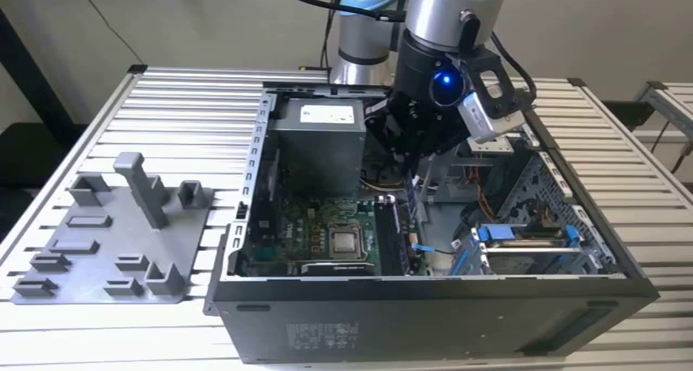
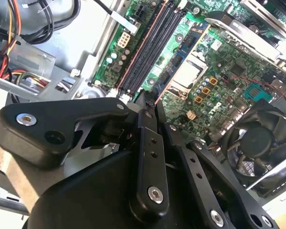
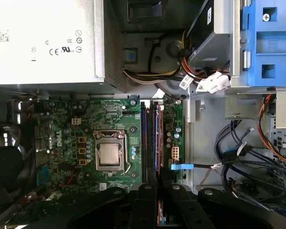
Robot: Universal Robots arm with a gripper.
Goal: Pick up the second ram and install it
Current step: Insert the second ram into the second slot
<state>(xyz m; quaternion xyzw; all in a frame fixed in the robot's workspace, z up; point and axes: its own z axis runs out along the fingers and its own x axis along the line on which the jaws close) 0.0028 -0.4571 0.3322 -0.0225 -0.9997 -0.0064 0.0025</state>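
A slatted metal table (image 1: 184, 103) carries an open computer case (image 1: 433, 314) lying on its side, and the silver and black arm (image 1: 449, 22) reaches down into it from above. To the exterior view's left of the case, well apart from the arm, a grey fixture plate (image 1: 103, 249) with upright pegs lies flat on the table.

Inside the case, the grey power-supply box (image 1: 316, 135) sits at the far end, with the green motherboard (image 1: 298, 233) just beside it on the nearer side. A blue drive bracket (image 1: 525, 237) occupies the bay at the exterior view's right, with bundles of coloured wires near it. In the second wrist view a black fan (image 2: 257, 143) sits at the edge of the board. The square processor socket (image 3: 108, 155) lies near the board's middle, and the long black memory slots (image 3: 150, 138) run parallel just beside it. A small blue tab (image 3: 182, 166) on a cable lies beside the slots.

The gripper (image 3: 159, 190) hangs directly over the far end of the slots, inside the case. Its black fingers (image 2: 145, 143) stand narrow, drawn almost together, and pinch a thin strip seen edge-on between them: the second ram (image 3: 158, 212). The stick is held upright in line with the slots, above them; whether its lower edge touches a slot cannot be told.
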